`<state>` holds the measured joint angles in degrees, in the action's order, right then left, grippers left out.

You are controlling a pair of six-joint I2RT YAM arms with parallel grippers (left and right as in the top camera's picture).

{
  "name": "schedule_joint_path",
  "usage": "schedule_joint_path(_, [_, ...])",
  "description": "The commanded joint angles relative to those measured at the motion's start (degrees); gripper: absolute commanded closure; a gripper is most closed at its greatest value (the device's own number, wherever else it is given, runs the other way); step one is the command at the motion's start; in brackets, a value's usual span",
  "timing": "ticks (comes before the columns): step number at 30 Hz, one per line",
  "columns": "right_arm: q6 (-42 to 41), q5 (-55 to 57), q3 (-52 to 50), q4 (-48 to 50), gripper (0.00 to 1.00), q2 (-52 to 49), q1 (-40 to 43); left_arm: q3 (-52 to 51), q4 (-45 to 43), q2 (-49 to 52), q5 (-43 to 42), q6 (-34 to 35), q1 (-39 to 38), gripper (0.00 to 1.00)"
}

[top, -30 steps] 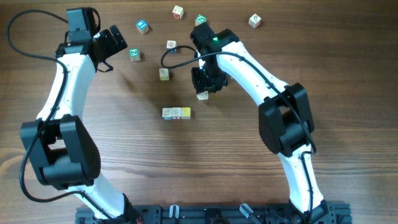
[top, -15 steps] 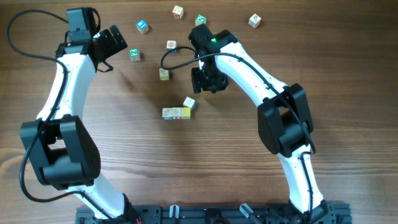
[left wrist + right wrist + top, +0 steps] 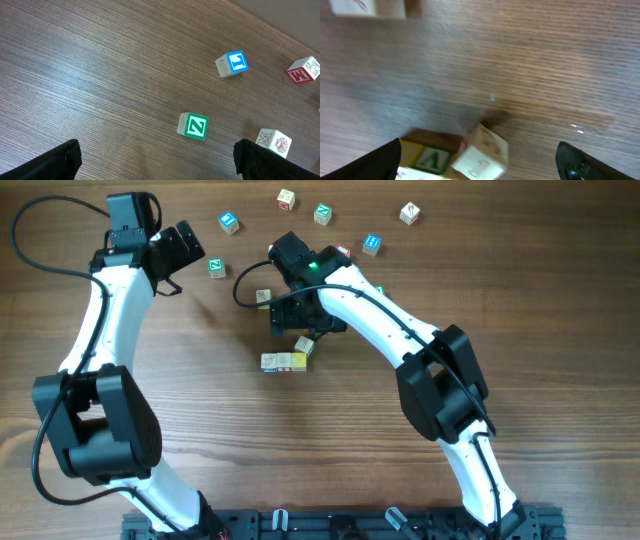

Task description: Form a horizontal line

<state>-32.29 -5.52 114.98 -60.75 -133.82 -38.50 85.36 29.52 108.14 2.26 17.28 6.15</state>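
With my right tool (image 3: 479, 160) spread apart and empty above the skewed cube (image 3: 304, 345) beside the horizontal line (image 3: 283, 361) mid-surface (image 3: 220, 440), I judge the next move must square it flush onto the row's end.

The horizontal line (image 3: 283, 361) shows two whitish faces and one yellow face

Robot lab, two arms (image 3: 100, 310), wood-grain table (image 3: 560, 290)
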Motion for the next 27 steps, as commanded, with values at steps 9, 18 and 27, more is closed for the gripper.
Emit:
schedule_joint_path(9, [-11.37, 1.73, -0.35, -2.45, 0.14, -2.38, -0.5, 0.15, -0.15, -0.11, -0.09, -0.28, -0.09, 0.0])
schedule_joint_path(18, [-11.8, 5.53, -0.35, -6.29, 0.32, -2.73, -0.48, 0.15, -0.15, -0.11, -0.09, -0.28, -0.09, 0.0])
schedule_joint_path(27, [-9.81, 7.45, -0.35, -10.75, 0.28, -2.73, 0.98, 0.15, -0.17, -0.11, -0.09, -0.28, -0.09, 0.0])
